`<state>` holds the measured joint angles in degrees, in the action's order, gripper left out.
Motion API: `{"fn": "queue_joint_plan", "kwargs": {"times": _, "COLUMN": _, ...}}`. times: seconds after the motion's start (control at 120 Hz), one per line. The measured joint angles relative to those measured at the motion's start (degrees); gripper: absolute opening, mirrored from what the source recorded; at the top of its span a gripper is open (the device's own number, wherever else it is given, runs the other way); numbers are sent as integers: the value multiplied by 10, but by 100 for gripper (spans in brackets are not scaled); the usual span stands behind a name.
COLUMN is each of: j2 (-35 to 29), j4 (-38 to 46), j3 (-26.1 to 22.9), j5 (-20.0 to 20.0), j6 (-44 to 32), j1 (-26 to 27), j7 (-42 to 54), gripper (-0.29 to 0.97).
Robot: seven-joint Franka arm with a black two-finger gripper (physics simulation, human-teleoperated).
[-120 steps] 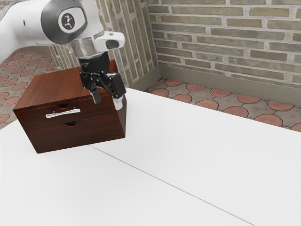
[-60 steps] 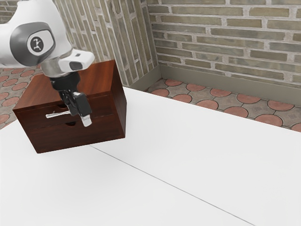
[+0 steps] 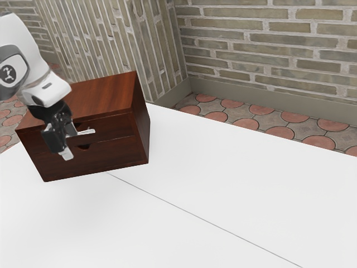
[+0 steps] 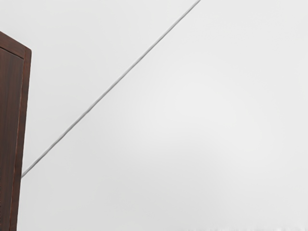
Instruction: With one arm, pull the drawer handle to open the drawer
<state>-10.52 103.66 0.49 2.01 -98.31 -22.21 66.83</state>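
A dark wooden cabinet (image 3: 106,106) stands on the white table at the exterior view's left. Its upper drawer front (image 3: 111,129) sits flush with the cabinet and carries a silver bar handle (image 3: 86,132). My black gripper (image 3: 60,149) hangs in front of that face, over the handle's left end. Its fingers are open and point down, with nothing held between them. The handle's left part is hidden behind my hand. In the wrist view, a strip of the cabinet's wood (image 4: 9,134) runs along one side, above the table.
The white table (image 3: 223,190) stretches wide to the exterior view's right, crossed by a thin seam (image 4: 110,86). A lower drawer front with a small notch (image 3: 83,147) lies under the handle. Brick walls (image 3: 268,44) and a tiled floor lie behind.
My arm has swung toward the exterior view's left and come down, from above the cabinet's right corner to the front face at the handle's left end. The cabinet has not moved.
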Motion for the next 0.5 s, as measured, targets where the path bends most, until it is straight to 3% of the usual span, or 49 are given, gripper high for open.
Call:
{"fn": "queue_joint_plan", "kwargs": {"times": 0.208, "j2": -3, "j4": 13, "j3": -3, "j5": -3, "j6": -29, "j1": -28, "j7": 97, "gripper": 68}}
{"fn": "queue_joint_plan", "kwargs": {"times": 0.5, "j2": 26, "j4": 20, "j3": 0, "j5": -2, "j6": -86, "j1": -27, "j7": 173, "gripper": 68}}
